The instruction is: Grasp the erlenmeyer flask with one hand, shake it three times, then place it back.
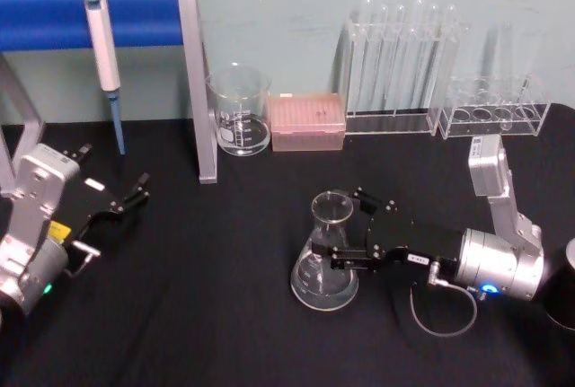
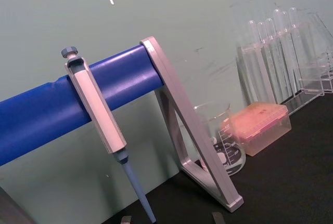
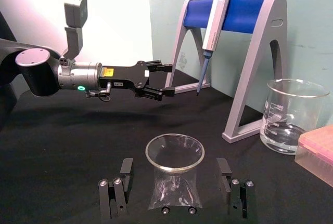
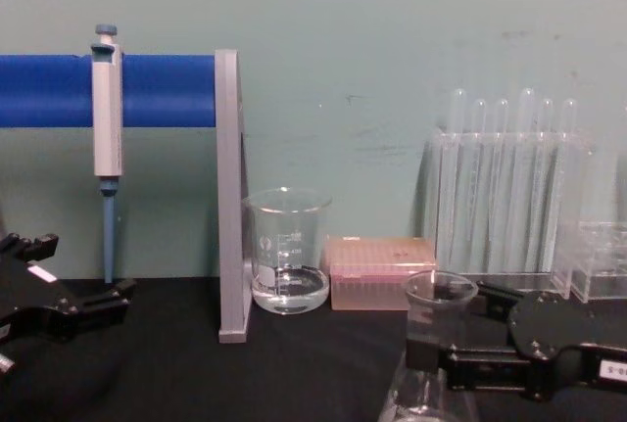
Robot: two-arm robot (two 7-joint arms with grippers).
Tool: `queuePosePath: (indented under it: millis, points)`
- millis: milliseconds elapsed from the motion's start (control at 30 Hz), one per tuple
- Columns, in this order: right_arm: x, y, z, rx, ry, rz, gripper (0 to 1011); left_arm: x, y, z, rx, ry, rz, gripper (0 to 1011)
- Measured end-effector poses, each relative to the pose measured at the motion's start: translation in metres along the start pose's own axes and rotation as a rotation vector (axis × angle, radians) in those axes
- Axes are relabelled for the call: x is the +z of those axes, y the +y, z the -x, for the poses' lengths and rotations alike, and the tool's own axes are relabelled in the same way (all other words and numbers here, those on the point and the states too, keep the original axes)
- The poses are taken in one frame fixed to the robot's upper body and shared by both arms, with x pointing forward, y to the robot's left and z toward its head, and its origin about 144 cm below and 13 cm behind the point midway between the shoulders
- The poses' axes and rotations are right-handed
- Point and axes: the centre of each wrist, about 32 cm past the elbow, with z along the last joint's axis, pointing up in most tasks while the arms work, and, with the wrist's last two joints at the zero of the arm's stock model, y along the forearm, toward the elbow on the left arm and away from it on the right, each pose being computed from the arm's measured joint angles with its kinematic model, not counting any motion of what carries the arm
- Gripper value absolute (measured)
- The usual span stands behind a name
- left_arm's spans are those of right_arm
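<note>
The clear erlenmeyer flask [image 1: 323,281] stands upright on the black table, right of centre. My right gripper [image 1: 349,230], the hand, reaches in from the right and is open, one finger on each side of the flask's neck. In the right wrist view the flask [image 3: 174,195] sits between the two fingers [image 3: 125,169] with a gap on both sides. The chest view shows the flask [image 4: 436,306] at the lower right with the right gripper [image 4: 446,329] at neck height. My left gripper [image 1: 139,189] [image 3: 169,80] [image 4: 83,270] rests open at the left, far from the flask.
A blue-barred pipette stand [image 1: 199,82] holding a pipette [image 1: 103,55] stands at the back left. Along the back wall are a glass beaker [image 1: 241,110], a pink tip box [image 1: 307,122], a rack of test tubes [image 1: 400,64] and a clear rack [image 1: 494,113].
</note>
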Motion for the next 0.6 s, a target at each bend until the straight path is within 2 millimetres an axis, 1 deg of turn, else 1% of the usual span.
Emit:
queuePosePath:
  millis: [367,600]
  points:
    - [-0.0001,-0.0001,0.0,0.0,0.0,0.0,1002,0.0,0.0,0.0,0.0,0.0,0.0,1001]
    - [0.0004,-0.007,0.0016,0.001,0.005,0.004,1003,0.0,0.0,0.0,0.0,0.0,0.0,1001]
